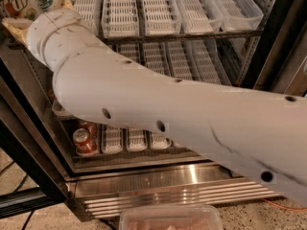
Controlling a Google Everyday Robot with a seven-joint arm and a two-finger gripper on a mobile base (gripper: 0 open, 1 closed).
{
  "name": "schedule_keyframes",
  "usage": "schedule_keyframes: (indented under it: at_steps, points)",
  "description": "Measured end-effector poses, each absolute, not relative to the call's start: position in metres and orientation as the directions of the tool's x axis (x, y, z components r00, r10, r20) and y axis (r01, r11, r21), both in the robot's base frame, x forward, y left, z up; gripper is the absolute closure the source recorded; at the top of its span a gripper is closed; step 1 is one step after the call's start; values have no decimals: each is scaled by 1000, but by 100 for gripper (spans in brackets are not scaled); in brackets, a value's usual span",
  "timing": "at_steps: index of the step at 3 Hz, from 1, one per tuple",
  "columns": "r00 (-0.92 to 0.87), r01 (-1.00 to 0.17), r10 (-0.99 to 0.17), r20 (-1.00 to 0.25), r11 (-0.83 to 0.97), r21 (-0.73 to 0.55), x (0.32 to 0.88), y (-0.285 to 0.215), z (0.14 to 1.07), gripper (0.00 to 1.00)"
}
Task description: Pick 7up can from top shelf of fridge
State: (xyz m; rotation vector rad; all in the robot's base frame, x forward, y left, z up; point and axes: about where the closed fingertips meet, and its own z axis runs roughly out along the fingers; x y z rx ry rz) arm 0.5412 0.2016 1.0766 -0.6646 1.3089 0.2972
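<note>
A white 7up can (pixel 19 1) with green lettering stands at the far left of the top shelf (pixel 192 34), a dark-edged rack lined with long white slotted trays, in the open fridge (pixel 158 183). Two such cans show side by side, cut off by the picture's top left corner. My gripper (pixel 36 11) is at the top left, right at the can and partly around it. My thick white arm (pixel 158 104) runs from the lower right up to it and hides much of the middle shelf.
Red cans (pixel 84 139) stand at the left of the bottom shelf beside white trays (pixel 136 139). The black door frame (pixel 278 37) is at the right and the open door's dark edge (pixel 24 143) at the left. A clear container (pixel 170 218) lies on the floor in front.
</note>
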Motion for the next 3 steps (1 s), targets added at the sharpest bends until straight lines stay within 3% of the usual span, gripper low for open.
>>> schedule_keyframes:
  at_steps: [2,3]
  points:
    - [256,-557,-161,-953,781,-282,541,202,1077,0]
    - [256,-557,-161,-953,781,-282,541,202,1077,0]
